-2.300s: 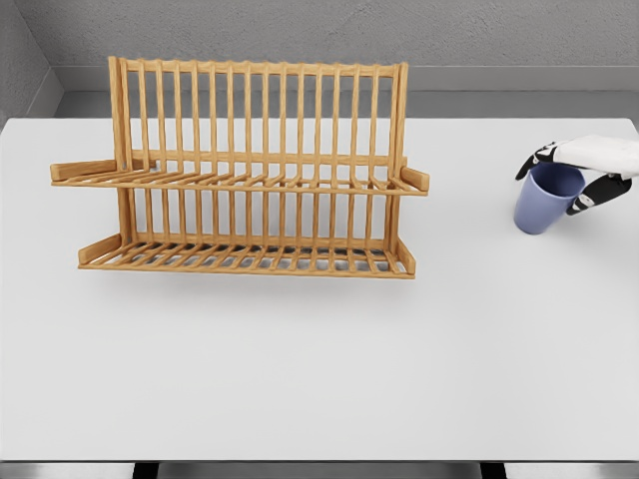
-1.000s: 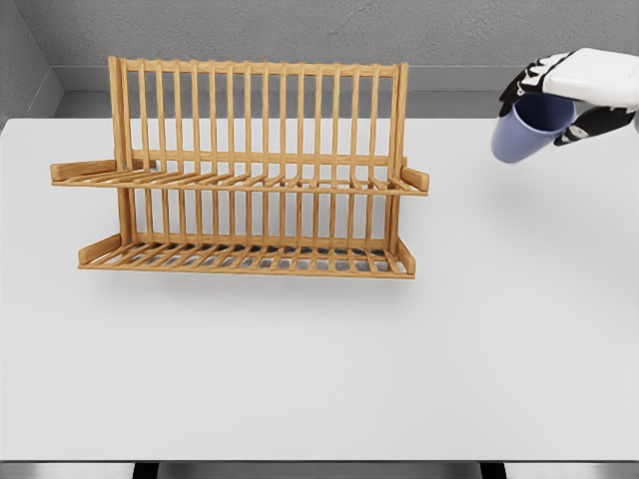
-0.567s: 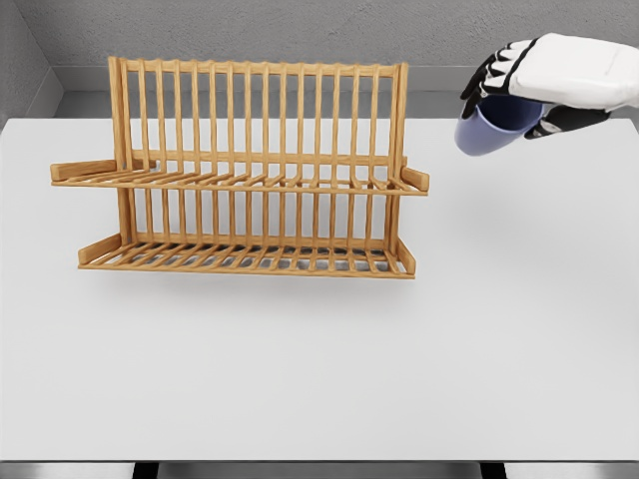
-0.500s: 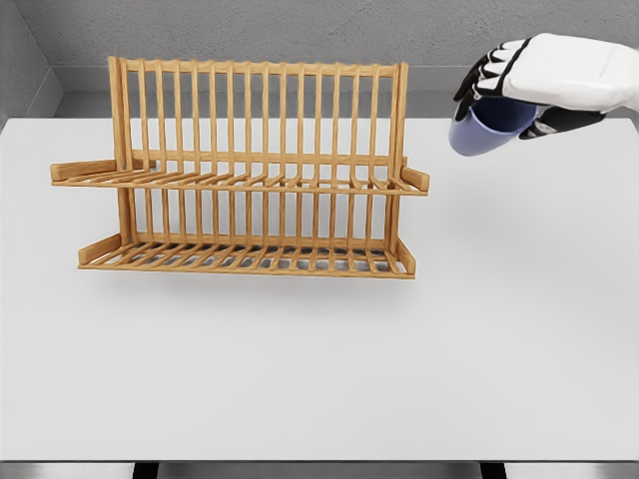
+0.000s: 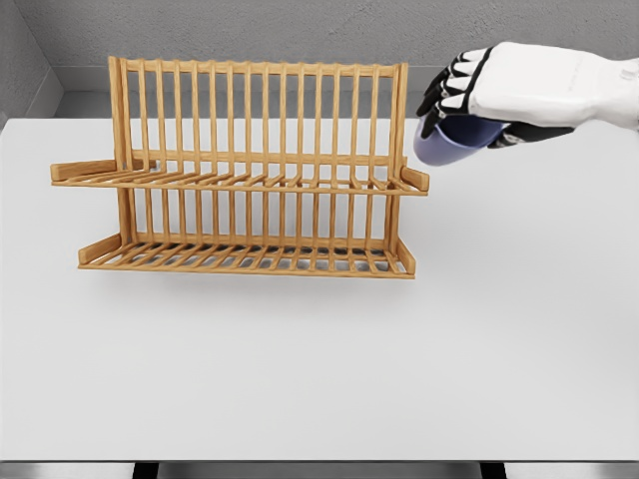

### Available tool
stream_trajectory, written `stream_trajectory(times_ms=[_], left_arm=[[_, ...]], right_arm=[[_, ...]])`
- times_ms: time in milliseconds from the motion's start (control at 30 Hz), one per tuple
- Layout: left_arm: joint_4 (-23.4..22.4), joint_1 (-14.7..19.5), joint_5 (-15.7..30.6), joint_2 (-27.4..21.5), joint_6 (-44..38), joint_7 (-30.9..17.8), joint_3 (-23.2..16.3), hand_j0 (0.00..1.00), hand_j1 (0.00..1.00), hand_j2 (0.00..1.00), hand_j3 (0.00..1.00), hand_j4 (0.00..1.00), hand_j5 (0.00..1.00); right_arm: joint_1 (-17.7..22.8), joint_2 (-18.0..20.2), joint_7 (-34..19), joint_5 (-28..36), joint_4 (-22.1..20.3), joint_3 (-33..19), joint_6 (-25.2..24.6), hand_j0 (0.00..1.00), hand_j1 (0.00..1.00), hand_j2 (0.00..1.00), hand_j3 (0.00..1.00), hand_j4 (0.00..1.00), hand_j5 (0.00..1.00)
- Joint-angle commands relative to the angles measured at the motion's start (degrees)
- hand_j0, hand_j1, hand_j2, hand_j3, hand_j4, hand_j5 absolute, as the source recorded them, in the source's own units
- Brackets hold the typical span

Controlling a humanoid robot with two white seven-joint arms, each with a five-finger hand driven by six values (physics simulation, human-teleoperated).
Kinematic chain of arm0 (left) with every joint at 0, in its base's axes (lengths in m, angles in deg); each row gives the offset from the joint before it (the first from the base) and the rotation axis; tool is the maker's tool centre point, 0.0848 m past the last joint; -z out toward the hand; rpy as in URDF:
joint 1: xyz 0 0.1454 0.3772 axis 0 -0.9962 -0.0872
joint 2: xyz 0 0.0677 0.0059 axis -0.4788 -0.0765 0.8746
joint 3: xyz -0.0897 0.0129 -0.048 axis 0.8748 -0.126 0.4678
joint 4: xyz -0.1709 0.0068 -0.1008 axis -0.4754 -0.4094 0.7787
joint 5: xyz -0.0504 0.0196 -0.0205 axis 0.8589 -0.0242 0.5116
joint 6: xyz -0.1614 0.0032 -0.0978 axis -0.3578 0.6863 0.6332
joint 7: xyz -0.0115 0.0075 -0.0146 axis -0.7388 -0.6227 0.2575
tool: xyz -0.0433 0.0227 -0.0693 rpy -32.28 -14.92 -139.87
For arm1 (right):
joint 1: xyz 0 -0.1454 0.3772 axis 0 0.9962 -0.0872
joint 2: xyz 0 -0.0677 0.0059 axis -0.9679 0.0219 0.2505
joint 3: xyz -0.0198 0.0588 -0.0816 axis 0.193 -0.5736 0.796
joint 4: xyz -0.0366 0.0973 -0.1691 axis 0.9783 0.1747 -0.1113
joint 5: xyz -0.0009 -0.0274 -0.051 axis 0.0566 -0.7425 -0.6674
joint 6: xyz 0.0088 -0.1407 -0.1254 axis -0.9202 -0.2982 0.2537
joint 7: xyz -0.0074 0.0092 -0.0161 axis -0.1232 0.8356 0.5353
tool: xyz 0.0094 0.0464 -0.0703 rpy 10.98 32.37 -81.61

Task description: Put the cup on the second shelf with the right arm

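**Inspector A:** What was the condition of the right hand (image 5: 477, 98) at the time of observation?

**Inspector B:** It was clamped on the cup (image 5: 446, 143). The white back of the hand lay over the cup's top, and the dark fingers (image 5: 446, 93) curled down over the rim on the side facing the rack. The thumb reached round the opposite side, below the palm. The hold was from above; only the lower part of the blue body showed beneath the hand.

**Inspector A:** Was the cup resting on anything?

**Inspector B:** No. It hung in the air, tilted, clear of the white table (image 5: 519, 329) below it. Whether the mouth was fully covered by the palm could not be determined.

**Inspector A:** And what stood nearest the hand?

**Inspector B:** The wooden dish rack (image 5: 250, 170), to the hand's fingertip side. The fingertips were just beside the rack's nearer upright post, not touching it as far as could be seen. The end of the upper shelf (image 5: 240, 181) lay just below and beyond the cup's base, with a small gap showing between them. The lower shelf (image 5: 250, 261) sat well beneath the hand, nearer the table's front.

**Inspector A:** The arm itself?

**Inspector B:** The white forearm ran from the hand out to the picture's right edge, roughly level.
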Motion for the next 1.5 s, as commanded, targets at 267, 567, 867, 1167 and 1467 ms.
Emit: stream_trajectory(times_ms=[267, 567, 867, 1167, 1467], left_arm=[[0.00, 0.00, 0.00, 0.00, 0.00, -0.01, 0.01, 1.00, 1.00, 1.00, 1.00, 1.00, 1.00], [0.00, 0.00, -0.09, 0.00, 0.00, -0.01, 0.01, 1.00, 1.00, 1.00, 1.00, 1.00, 1.00], [0.00, 0.00, -0.09, 0.00, 0.00, -0.01, 0.01, 1.00, 1.00, 1.00, 1.00, 1.00, 1.00], [0.00, 0.00, -0.09, 0.00, 0.00, -0.01, 0.01, 1.00, 1.00, 1.00, 1.00, 1.00, 1.00], [0.00, 0.00, 0.00, 0.00, 0.00, -0.01, 0.01, 1.00, 1.00, 1.00, 1.00, 1.00, 1.00]], right_arm=[[-1.23, -1.80, 0.05, 0.26, -3.17, 0.31, 0.10, 0.65, 0.65, 0.65, 0.65, 0.65, 0.65], [-1.32, -2.76, 0.05, 0.26, -3.17, 3.83, 0.01, 0.65, 0.65, 0.65, 0.65, 0.65, 0.65], [-1.67, -3.38, 0.05, 0.09, -2.99, 5.67, -0.34, 0.67, 0.67, 0.67, 0.67, 0.67, 0.67], [-2.46, -3.03, 0.05, 0.09, -2.55, 5.32, -1.13, 1.00, 1.00, 1.00, 1.00, 1.00, 1.00], [6.50, 4.00, 0.05, 0.26, 6.67, -11.64, -0.17, 1.00, 1.00, 1.00, 1.00, 1.00, 1.00]])
